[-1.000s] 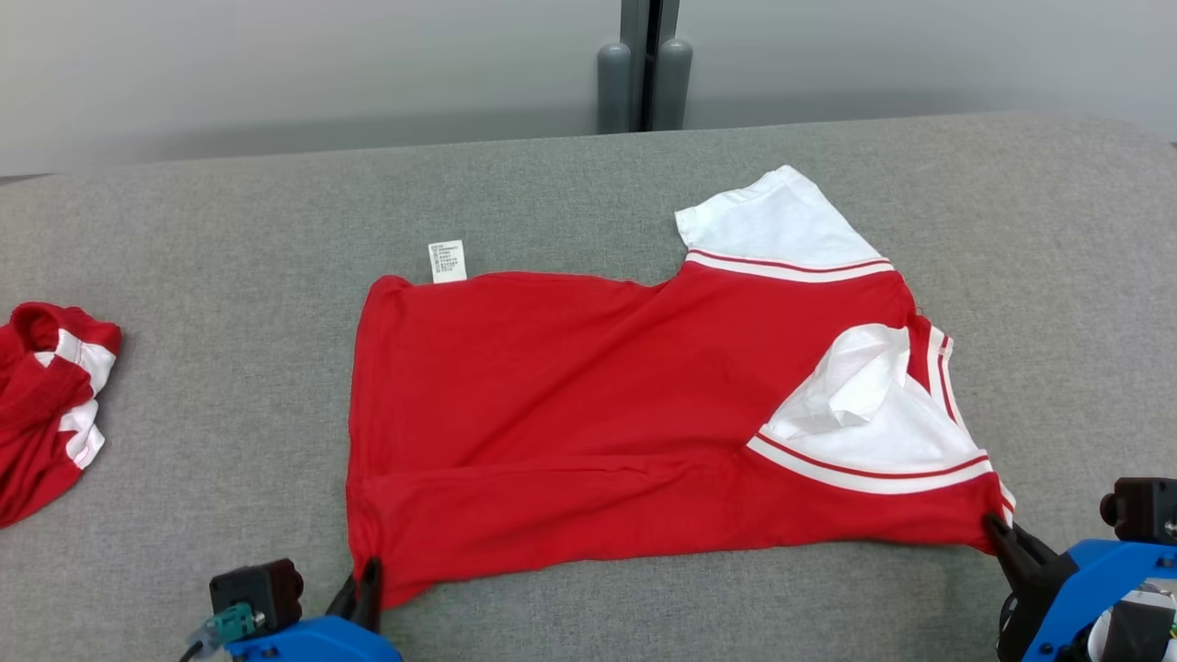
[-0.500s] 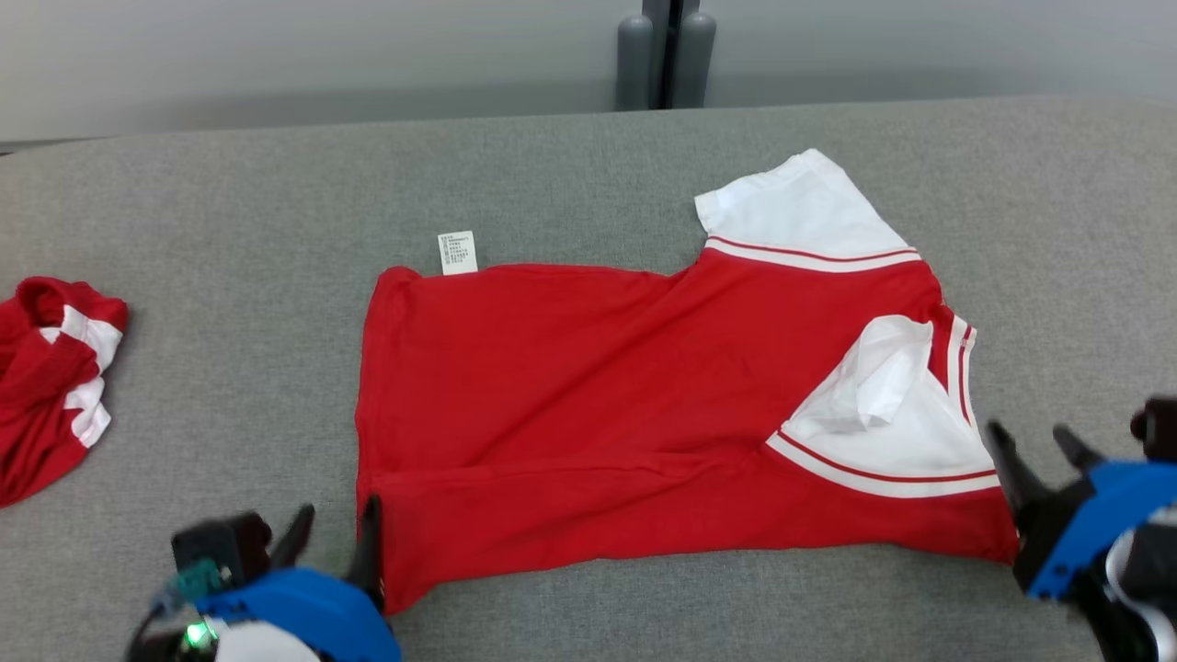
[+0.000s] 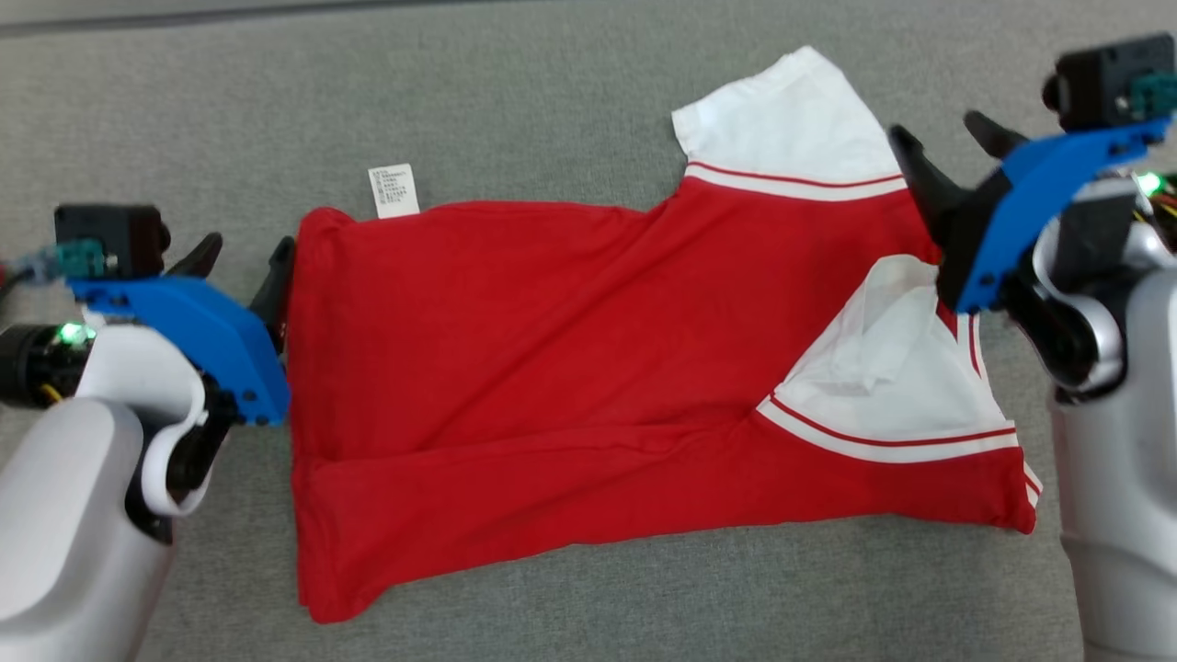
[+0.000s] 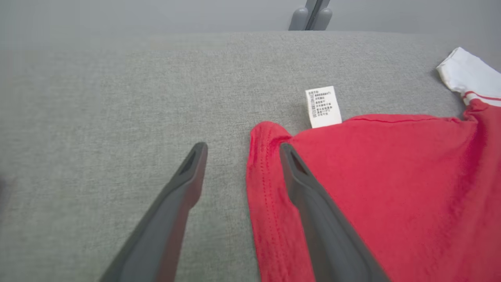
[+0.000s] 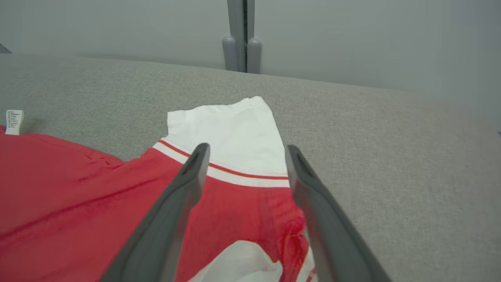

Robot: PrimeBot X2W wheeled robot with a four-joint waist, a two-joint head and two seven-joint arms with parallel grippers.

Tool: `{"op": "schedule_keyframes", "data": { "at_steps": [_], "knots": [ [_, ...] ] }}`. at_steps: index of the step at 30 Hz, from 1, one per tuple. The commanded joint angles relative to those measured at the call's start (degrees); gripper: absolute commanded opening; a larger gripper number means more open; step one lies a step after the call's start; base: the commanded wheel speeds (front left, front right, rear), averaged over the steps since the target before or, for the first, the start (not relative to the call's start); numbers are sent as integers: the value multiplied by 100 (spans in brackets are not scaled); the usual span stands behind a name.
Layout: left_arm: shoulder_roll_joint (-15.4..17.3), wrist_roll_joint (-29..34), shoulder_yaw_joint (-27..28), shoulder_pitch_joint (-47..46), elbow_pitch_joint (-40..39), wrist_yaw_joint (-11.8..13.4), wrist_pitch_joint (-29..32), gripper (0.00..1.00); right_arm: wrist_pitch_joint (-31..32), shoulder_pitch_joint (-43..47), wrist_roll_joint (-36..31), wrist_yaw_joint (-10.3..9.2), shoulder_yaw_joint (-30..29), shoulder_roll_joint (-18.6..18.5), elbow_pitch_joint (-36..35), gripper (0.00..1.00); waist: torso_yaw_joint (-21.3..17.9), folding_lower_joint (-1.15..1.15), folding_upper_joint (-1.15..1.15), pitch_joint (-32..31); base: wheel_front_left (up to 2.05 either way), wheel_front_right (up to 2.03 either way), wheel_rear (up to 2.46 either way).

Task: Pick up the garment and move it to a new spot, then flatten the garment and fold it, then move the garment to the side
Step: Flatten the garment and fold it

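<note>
A red garment [image 3: 570, 349] with white sleeves lies spread on the grey fabric surface [image 3: 552, 92], its body wrinkled. One sleeve [image 3: 791, 119] lies flat at the far right. The other sleeve [image 3: 874, 386] is folded over the red body. A white label [image 3: 393, 190] sticks out at the far left corner. My left gripper [image 3: 246, 250] is open beside the garment's left edge, holding nothing. In the left wrist view the left gripper [image 4: 242, 147] straddles the garment's [image 4: 391, 176] corner hem. My right gripper [image 3: 938, 129] is open over the right shoulder. In the right wrist view the right gripper [image 5: 246, 148] hangs above the sleeve seam [image 5: 227, 172].
Two grey rounded posts [image 5: 240, 51] stand against the wall behind the surface's far edge. Bare grey fabric stretches left of the garment [image 4: 98, 117] and to its right [image 5: 391, 156].
Both grippers opened and let go of the garment's near corners, then moved to the far end of its left and right sides. The head camera tilted downward.
</note>
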Motion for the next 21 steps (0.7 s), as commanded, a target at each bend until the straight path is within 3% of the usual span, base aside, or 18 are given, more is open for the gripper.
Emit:
{"op": "schedule_keyframes", "data": {
  "at_steps": [1,7,12,16,21],
  "knots": [
    [-82,-186,36,-281,151,-122,168,100,-61,-308,71,3,171,-31,218,100,-1,-1,0,143,0,0,0],
    [-101,-1238,311,-1092,608,-481,1491,100,-177,-1169,213,3,734,-111,827,100,-170,-1,0,526,0,0,0],
    [185,-1755,506,-1586,526,-94,2740,100,-362,-1688,304,3,976,-75,1241,100,-325,-1,0,697,0,0,0],
    [487,-1735,379,-1772,261,256,3552,100,-512,-1939,369,3,1076,-93,1539,100,-392,-1,0,766,0,0,0],
    [624,-1668,251,-1680,-92,488,3921,100,-690,-2107,429,3,1115,-70,1794,100,-442,-1,0,804,0,0,0]
  ]
}}
